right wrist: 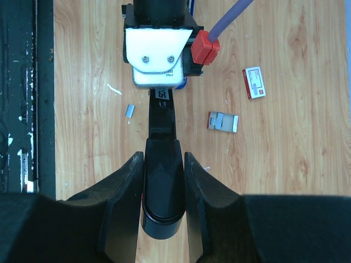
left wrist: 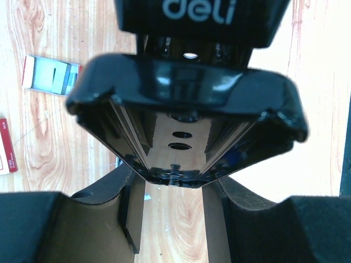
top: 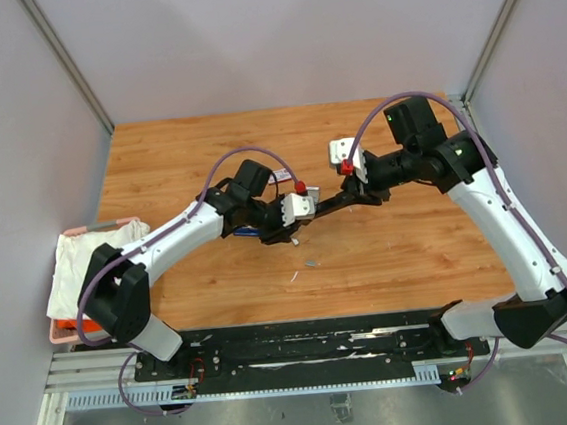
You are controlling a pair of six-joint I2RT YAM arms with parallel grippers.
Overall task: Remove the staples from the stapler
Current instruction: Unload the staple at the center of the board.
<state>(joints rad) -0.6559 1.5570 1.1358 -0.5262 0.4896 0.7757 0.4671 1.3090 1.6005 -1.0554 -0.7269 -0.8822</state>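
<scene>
While clamped on both ends of the stapler — left jaws at 9 o'clock, right jaws at 3 — holds it spread above the surface, likely to bare the magazine. Shows staples lying loose at 6.

text: "deli" | on: black stapler | red-and-white box: print too small to read

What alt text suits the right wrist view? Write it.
The right tool clamps one end of a black stapler, which reaches up to the left arm. A staple bar and a red-and-white box lie on the wooden table.
</scene>
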